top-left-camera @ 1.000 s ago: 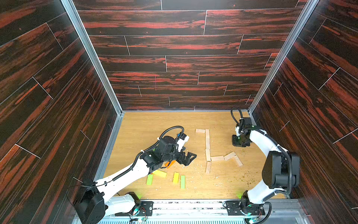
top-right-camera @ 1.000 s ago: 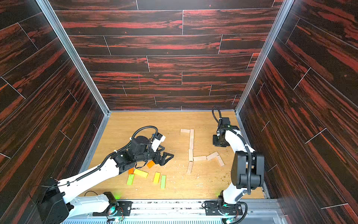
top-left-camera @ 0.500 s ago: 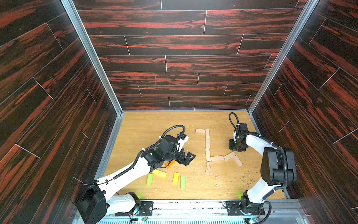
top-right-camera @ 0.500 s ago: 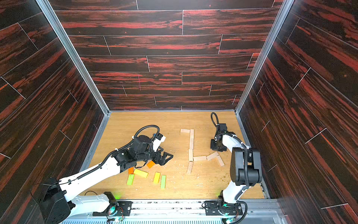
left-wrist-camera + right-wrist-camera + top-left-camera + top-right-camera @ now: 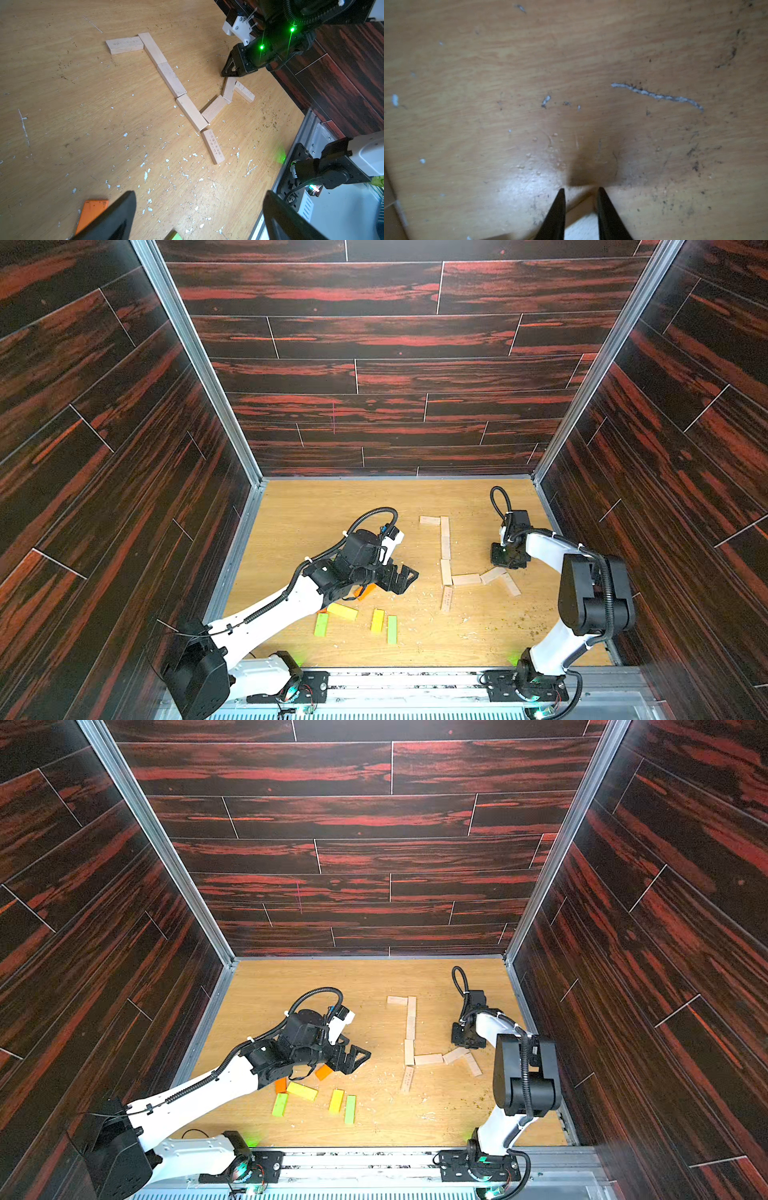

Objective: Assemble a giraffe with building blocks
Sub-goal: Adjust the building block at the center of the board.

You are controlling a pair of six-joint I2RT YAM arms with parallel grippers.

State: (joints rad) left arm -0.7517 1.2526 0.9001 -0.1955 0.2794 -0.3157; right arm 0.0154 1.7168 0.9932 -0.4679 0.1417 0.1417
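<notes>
Pale rectangular wooden planks (image 5: pixel 445 549) on desk (image 5: pixel 332 506).
Left gripper (image 5: pixel 401 578) released near flat orange plank (image 5: pixel 365 591); right gripper (image 5: pixel 503 562) partly open near right edge.

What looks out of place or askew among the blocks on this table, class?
The pale row kinks: one pale plank lies tilted off the body plank, and the end plank slants away from it. White flecks litter the table.
</notes>
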